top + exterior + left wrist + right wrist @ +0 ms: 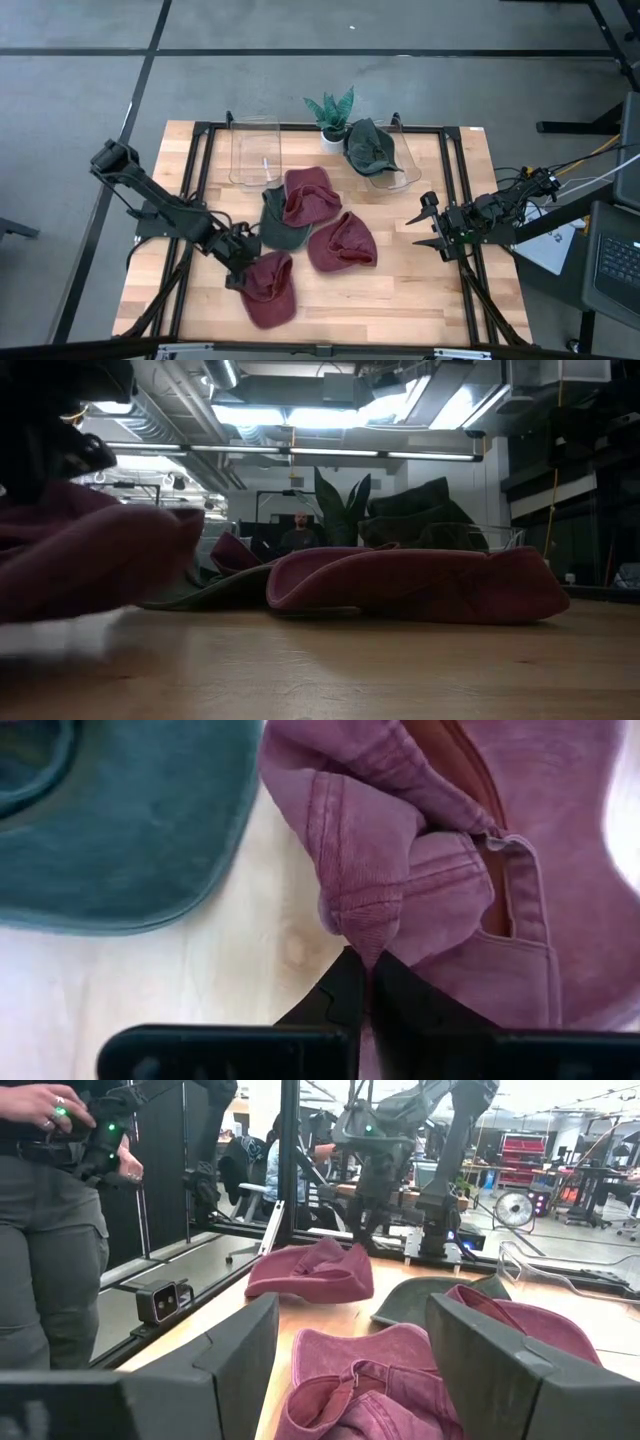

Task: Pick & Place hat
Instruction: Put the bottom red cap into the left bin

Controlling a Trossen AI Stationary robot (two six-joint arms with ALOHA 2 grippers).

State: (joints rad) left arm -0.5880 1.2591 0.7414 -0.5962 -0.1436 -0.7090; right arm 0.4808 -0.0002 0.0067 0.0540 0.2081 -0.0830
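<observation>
The left end effector [368,982] is pinching only a thin fold of the hat [268,288], which is risking slippage, while the right end effector [432,227] is waiting spread apart.

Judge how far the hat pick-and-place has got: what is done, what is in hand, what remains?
Done: one dark green hat already lies in the right clear bin. In hand: the left gripper is shut on the near maroon hat. Left: two maroon hats and a green one on the table; the right gripper waits open.
</observation>
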